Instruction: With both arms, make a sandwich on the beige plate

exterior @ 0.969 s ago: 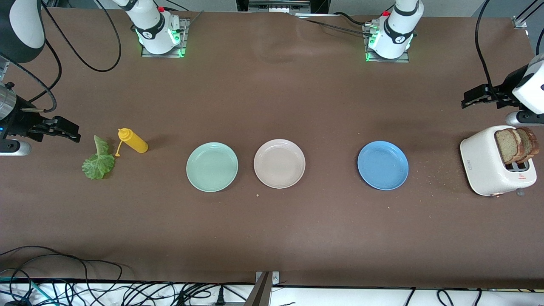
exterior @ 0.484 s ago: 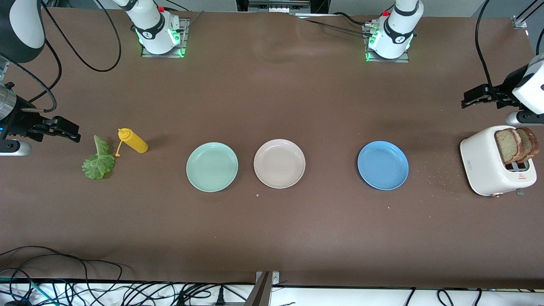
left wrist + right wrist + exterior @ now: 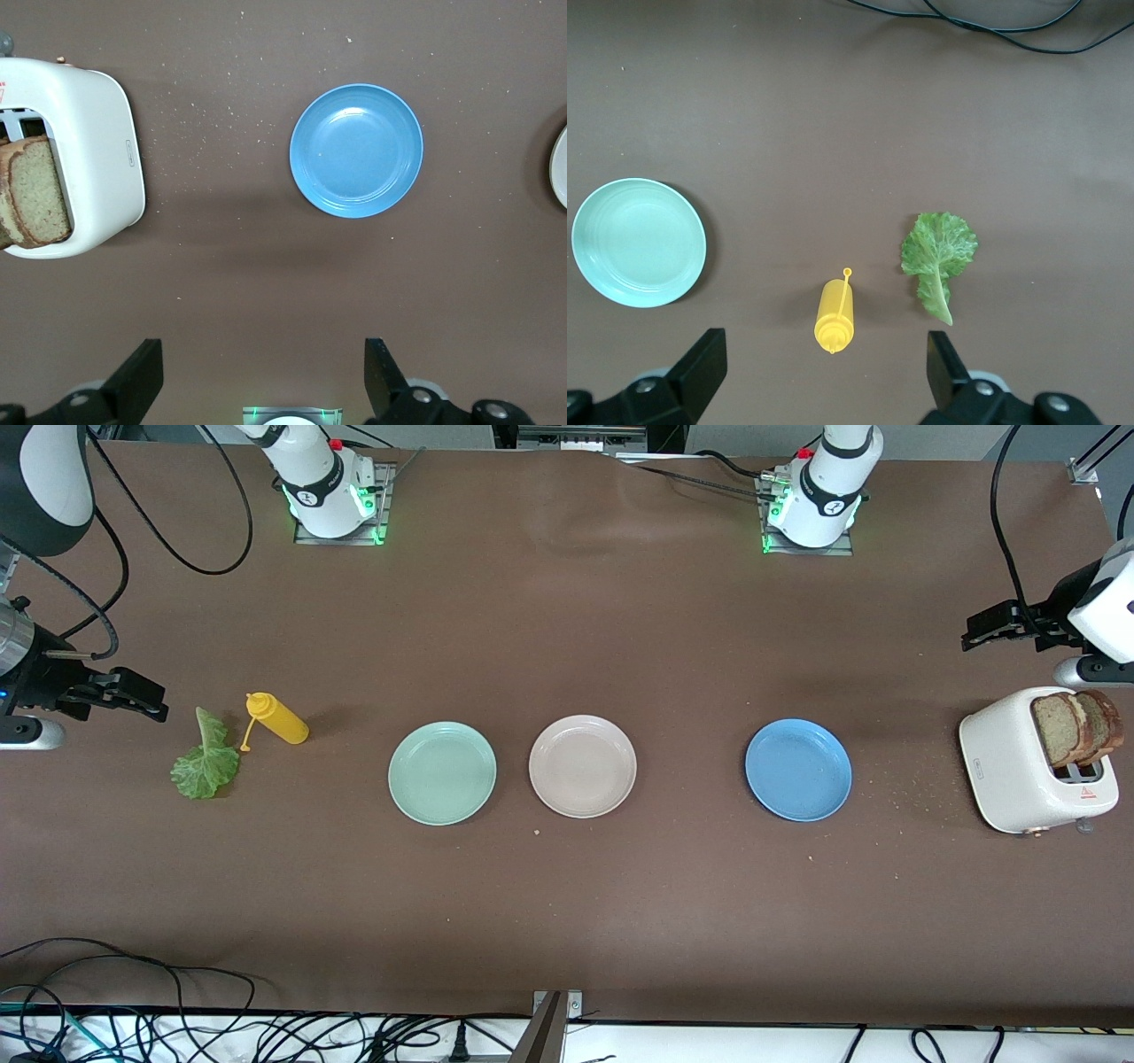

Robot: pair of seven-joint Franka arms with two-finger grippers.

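Observation:
The beige plate (image 3: 582, 766) sits empty at the table's middle; its edge shows in the left wrist view (image 3: 561, 166). Two brown bread slices (image 3: 1076, 726) stand in a white toaster (image 3: 1019, 766) at the left arm's end, also in the left wrist view (image 3: 34, 190). A green lettuce leaf (image 3: 206, 759) lies at the right arm's end, also in the right wrist view (image 3: 938, 255). My left gripper (image 3: 983, 634) is open and empty, up over the table beside the toaster. My right gripper (image 3: 133, 693) is open and empty, up over the table beside the lettuce.
A mint green plate (image 3: 442, 772) lies beside the beige plate toward the right arm's end. A blue plate (image 3: 798, 769) lies toward the left arm's end. A yellow squeeze bottle (image 3: 277, 718) lies beside the lettuce. Crumbs dot the table near the toaster.

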